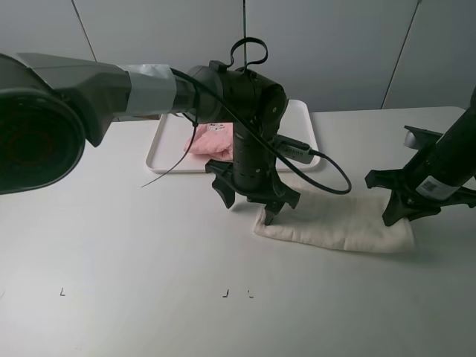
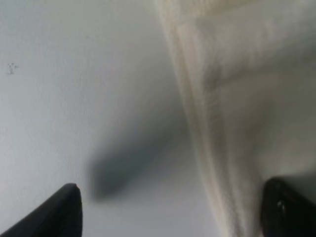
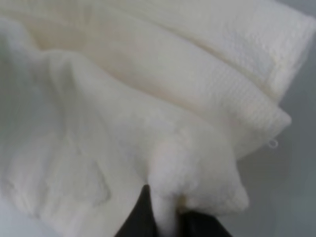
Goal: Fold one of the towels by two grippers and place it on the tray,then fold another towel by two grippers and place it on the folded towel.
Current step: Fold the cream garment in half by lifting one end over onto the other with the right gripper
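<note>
White worktop [image 1: 111,238], grey wall panels [image 1: 335,44]; tray [image 1: 160,145] with pink towel [image 1: 212,140] at twelve o'clock. On the cream towel [image 1: 335,223], left hand [image 1: 248,210] agape at nine o'clock, right hand [image 3: 165,217] pinching it at three.

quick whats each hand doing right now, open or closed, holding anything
left hand: open, holding nothing, straddling the edge of the cream towel
right hand: closed, pinching a fold of the cream towel
</note>
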Motion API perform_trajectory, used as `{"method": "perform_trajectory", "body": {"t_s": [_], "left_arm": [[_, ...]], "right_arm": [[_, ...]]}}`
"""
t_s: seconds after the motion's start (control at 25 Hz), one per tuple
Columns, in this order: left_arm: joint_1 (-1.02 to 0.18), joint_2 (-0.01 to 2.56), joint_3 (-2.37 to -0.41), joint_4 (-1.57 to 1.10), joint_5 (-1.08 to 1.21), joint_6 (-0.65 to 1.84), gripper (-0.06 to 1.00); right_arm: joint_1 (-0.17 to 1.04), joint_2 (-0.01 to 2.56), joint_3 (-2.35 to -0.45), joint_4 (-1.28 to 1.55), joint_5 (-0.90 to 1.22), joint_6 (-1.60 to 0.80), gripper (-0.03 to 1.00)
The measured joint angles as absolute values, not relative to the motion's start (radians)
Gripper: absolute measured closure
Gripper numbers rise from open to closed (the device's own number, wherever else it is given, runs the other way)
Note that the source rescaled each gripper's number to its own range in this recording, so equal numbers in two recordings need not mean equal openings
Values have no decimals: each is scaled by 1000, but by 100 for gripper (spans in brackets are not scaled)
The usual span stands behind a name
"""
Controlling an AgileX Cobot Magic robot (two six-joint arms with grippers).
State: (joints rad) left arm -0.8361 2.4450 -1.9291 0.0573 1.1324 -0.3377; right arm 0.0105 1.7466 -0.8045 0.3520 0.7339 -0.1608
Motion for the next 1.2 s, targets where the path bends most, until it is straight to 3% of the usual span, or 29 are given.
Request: {"method": "perform_trajectory", "body": {"t_s": [0.76,1.2], "left_arm": [[-836,2445,-1929,57,1132,-338,0],[-836,2445,-1929,57,1132,-332,0]], "right_arm": [[11,1754,-793,950,823,-517,93],[11,1817,-679,1373,808,-875,93]]}}
